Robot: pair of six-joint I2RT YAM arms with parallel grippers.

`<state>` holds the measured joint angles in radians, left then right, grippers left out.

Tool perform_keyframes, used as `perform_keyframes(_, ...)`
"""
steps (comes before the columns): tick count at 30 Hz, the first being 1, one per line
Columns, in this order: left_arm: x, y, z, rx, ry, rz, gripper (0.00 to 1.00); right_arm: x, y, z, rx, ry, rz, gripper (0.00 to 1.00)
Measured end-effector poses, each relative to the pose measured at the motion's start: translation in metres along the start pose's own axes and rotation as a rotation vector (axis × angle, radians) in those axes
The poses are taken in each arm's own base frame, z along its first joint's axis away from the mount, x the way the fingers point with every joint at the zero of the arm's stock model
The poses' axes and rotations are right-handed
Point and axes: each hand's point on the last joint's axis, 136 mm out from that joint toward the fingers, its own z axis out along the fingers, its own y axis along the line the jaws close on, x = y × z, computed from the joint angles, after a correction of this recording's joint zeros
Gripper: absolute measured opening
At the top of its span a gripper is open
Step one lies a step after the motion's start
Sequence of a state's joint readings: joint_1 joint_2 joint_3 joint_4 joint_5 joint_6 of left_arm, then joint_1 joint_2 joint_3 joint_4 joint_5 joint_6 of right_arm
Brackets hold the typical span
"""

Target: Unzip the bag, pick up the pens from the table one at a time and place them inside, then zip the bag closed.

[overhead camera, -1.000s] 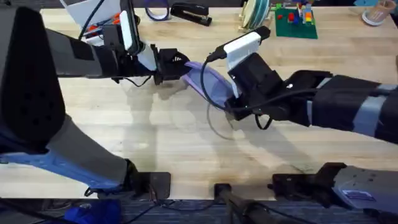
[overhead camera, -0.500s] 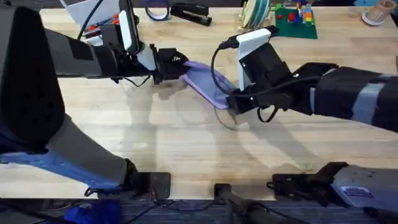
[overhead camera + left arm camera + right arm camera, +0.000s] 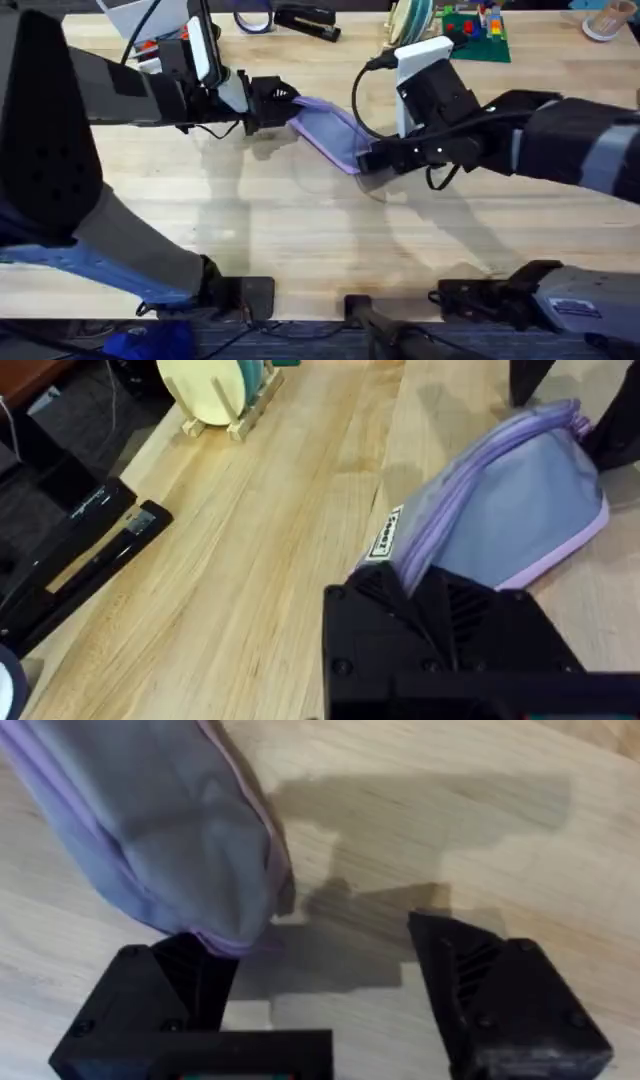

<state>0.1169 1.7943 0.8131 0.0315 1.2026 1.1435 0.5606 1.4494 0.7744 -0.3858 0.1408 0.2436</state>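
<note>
On the light wooden table [image 3: 300, 230], the left arm reaches in from the lower left across the upper part of the overhead view. Its claw [image 3: 283, 108] is clamped on the left end of the lavender pencil pouch [image 3: 330, 132]; the left wrist view shows the black fingers [image 3: 420, 610] pinched together on the fabric beside a small white label, with the zipper line running away along the pouch [image 3: 510, 510]. The pouch lies slanted in the overhead view, from the left claw down toward the right, with its right end lower.

The right arm comes in from the right edge, and its claw [image 3: 372, 160] sits at the pouch's right end. Seen from the right wrist, its two black fingers [image 3: 170, 990] stand wide apart, gripping nothing; the rounded end of the pouch [image 3: 150, 830] lies against the inside of one finger, and the other is well clear over bare wood.

Along the table's far edge sit a black stapler [image 3: 305, 20], a rack of plates [image 3: 410, 22] and a toy-brick model [image 3: 475, 30].
</note>
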Motion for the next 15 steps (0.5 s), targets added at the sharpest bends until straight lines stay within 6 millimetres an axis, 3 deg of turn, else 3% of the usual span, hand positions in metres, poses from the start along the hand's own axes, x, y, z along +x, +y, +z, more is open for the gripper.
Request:
perform_keyframes(5,0.0,0.0,0.0,0.0,-0.002,0.002,0.043,-0.013,-0.003,-0.028,0.012,-0.042,0.0,0.996)
perform_keyframes(13,-0.001,-0.001,0.0,0.004,-0.008,-0.001,0.042,-0.07,0.001,-0.106,-0.043,-0.313,0.037,0.996)
perform_keyframes(15,-0.001,-0.001,0.0,0.004,-0.008,-0.001,0.042,-0.075,0.001,-0.12,-0.054,-0.351,0.045,0.996)
